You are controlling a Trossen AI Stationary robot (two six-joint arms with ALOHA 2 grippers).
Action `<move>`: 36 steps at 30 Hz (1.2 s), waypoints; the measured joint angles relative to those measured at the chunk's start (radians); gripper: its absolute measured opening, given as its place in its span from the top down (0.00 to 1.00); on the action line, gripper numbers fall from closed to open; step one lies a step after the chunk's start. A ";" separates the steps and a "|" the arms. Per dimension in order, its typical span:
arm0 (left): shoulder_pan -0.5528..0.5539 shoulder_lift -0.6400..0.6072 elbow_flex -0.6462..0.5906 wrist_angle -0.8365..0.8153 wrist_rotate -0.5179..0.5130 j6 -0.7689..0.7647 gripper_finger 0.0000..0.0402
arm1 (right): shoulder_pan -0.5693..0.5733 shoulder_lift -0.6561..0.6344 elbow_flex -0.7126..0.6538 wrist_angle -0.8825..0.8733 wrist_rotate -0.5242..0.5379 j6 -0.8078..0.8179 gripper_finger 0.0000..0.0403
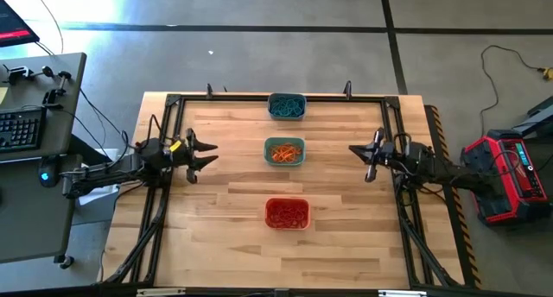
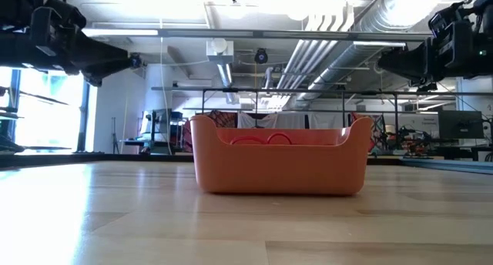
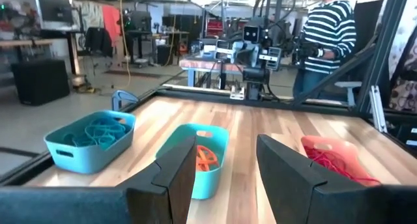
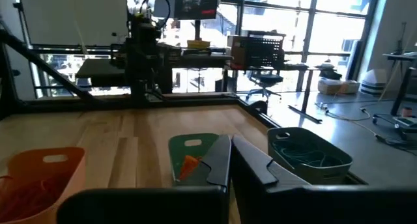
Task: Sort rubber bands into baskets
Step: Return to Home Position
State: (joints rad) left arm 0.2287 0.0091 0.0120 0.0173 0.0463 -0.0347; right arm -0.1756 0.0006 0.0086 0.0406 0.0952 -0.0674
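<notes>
Three baskets stand in a row down the table's middle. The grey-blue basket (image 1: 286, 105) at the far edge holds blue-teal rubber bands (image 3: 98, 129). The teal-green basket (image 1: 284, 151) in the middle holds orange rubber bands (image 1: 285, 152). The orange basket (image 1: 287, 212), nearest the front, holds red rubber bands (image 1: 286, 213). My left gripper (image 1: 206, 154) hovers open at the table's left side, level and pointing toward the teal-green basket (image 3: 199, 155). My right gripper (image 1: 356, 150) hovers shut at the right side, facing the same basket (image 4: 192, 152). Neither holds anything.
A black frame (image 1: 173, 98) runs round the table's edges. In the left wrist view, a person in a striped shirt (image 3: 329, 35) stands beyond the table's right side. Bare wood lies between each gripper and the baskets. The low view shows the orange basket (image 2: 280, 161) close up.
</notes>
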 joint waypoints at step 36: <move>0.000 0.025 0.000 0.002 -0.013 -0.041 0.62 | -0.095 0.007 0.000 -0.008 0.001 0.090 1.00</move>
State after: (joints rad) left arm 0.2287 0.0345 0.0120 0.0189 0.0334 -0.0761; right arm -0.2703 0.0074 0.0086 0.0324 0.0967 0.0223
